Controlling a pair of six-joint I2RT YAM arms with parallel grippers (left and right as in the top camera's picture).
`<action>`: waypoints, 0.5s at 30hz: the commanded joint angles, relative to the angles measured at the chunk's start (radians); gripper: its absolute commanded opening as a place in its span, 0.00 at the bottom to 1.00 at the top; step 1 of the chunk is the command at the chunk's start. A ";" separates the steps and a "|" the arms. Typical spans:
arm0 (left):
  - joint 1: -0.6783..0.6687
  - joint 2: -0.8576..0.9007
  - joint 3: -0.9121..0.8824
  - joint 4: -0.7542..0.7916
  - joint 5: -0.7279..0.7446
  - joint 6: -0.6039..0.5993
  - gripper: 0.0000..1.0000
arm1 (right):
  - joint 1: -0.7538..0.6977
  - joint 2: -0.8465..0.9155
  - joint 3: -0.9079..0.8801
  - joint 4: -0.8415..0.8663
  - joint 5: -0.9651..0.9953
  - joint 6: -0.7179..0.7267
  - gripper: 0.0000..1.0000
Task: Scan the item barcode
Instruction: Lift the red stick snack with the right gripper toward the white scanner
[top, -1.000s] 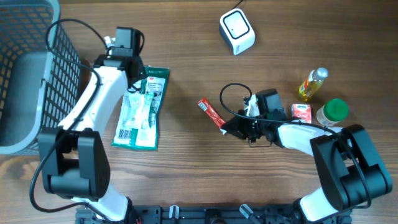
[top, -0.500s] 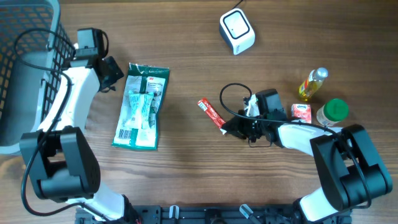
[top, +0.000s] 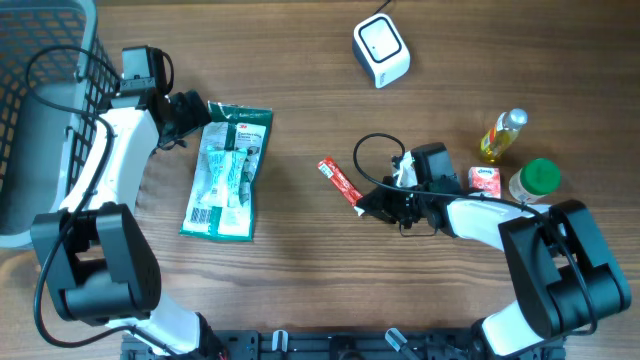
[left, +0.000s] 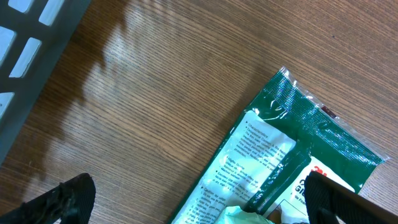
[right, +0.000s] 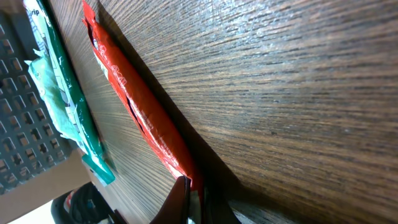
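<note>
Green packet (top: 228, 172) lies left of centre, the left gripper (top: 192, 118) spread wide and empty at its top edge. The right gripper (top: 368, 207) pinches the red sachet (top: 340, 182) at centre. We should turn its barcode squarely toward the scanner (top: 381, 50).

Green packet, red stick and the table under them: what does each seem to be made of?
The green packet: likely thin glossy plastic film; light glints off its wrinkled surface and crimped top edge. The red stick: probably shiny plastic or foil wrap, creased, with bright highlights along it. The table: wood or a wood-look laminate, fairly matte, with fine grain lines.
</note>
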 joint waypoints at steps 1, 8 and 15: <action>0.007 -0.014 0.013 -0.003 0.012 0.001 1.00 | 0.002 0.031 -0.025 -0.010 0.075 -0.013 0.04; 0.007 -0.014 0.013 -0.003 0.012 0.001 1.00 | -0.003 -0.030 -0.005 -0.011 -0.009 -0.106 0.04; 0.007 -0.014 0.013 -0.003 0.012 0.001 1.00 | -0.003 -0.300 0.073 -0.138 -0.132 -0.396 0.04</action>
